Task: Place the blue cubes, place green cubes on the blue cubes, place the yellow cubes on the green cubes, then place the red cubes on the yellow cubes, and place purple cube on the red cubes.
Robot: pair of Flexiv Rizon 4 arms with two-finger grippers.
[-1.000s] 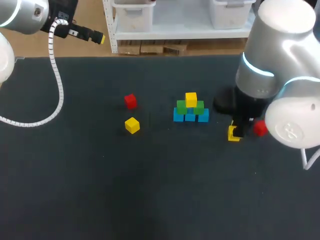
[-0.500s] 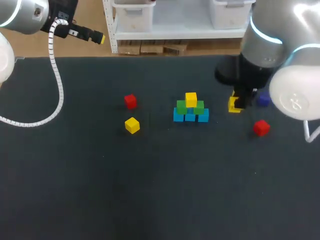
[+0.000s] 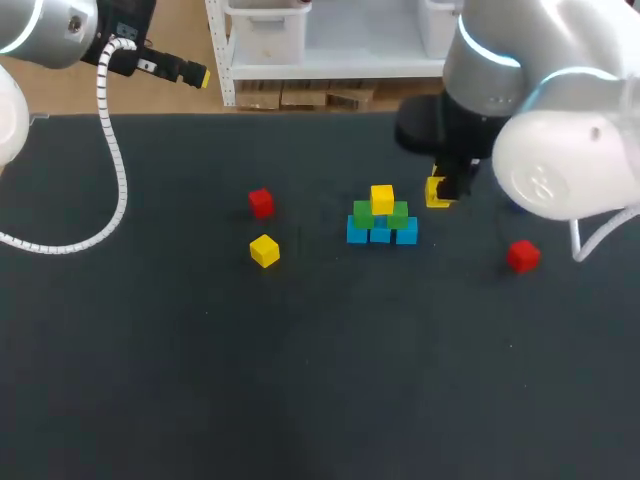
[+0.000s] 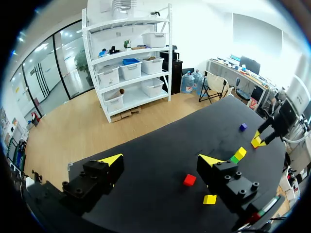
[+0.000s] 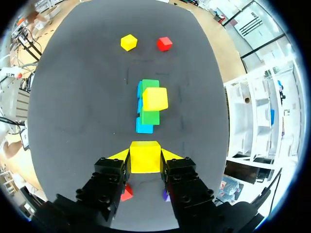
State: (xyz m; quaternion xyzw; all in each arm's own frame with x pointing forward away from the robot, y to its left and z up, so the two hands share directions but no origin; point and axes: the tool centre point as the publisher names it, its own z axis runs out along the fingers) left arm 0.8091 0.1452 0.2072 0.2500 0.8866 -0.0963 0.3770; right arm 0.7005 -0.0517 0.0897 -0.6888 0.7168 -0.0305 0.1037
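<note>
The stack stands mid-table: a row of blue cubes, green cubes on them, and one yellow cube on top. My right gripper hovers just right of the stack, shut on a second yellow cube; the stack lies ahead of its fingers. A loose red cube and a yellow cube lie left of the stack. Another red cube lies to the right. The purple cube shows in the left wrist view. My left gripper is open and empty, high over the table's far left corner.
My right arm's bulky body hangs over the table's right back part and hides the table beneath it. The black table has bare surface in front of the stack.
My right gripper lifted the yellow cube from beside the right red cube and carried it back and left, up to the stack's right side. The left arm stayed still.
</note>
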